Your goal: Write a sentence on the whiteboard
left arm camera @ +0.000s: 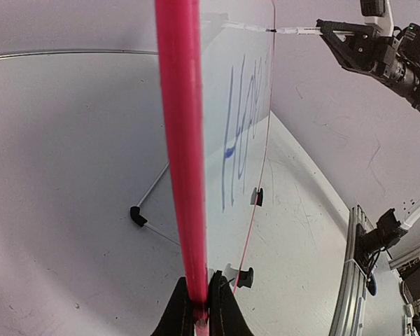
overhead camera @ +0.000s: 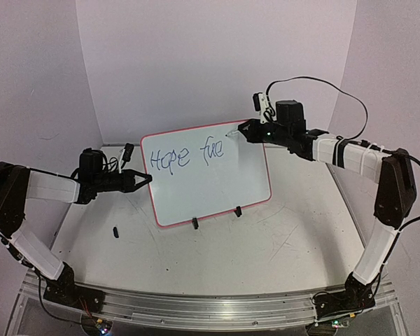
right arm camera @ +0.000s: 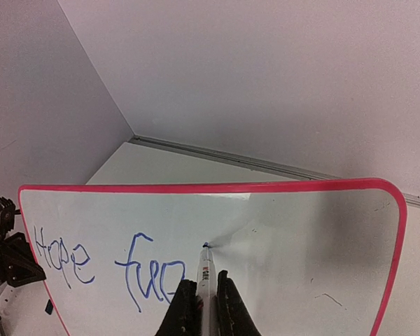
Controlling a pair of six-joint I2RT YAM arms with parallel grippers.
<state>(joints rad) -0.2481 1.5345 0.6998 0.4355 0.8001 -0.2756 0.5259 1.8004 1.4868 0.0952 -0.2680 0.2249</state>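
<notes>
Two closed grips, left gripper point(left arm camera: 199, 308) pinching whiteboard point(overhead camera: 217, 189) rim, right gripper point(right arm camera: 203, 301) holding marker point(right arm camera: 205, 269), tip apparently touching, sentence point(overhead camera: 189, 157) "Hope fue"

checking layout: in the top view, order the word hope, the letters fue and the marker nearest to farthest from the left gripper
1. word Hope, left part of the whiteboard, beside the left gripper
2. letters fue, near its middle
3. marker, upper right, in the right gripper
</notes>
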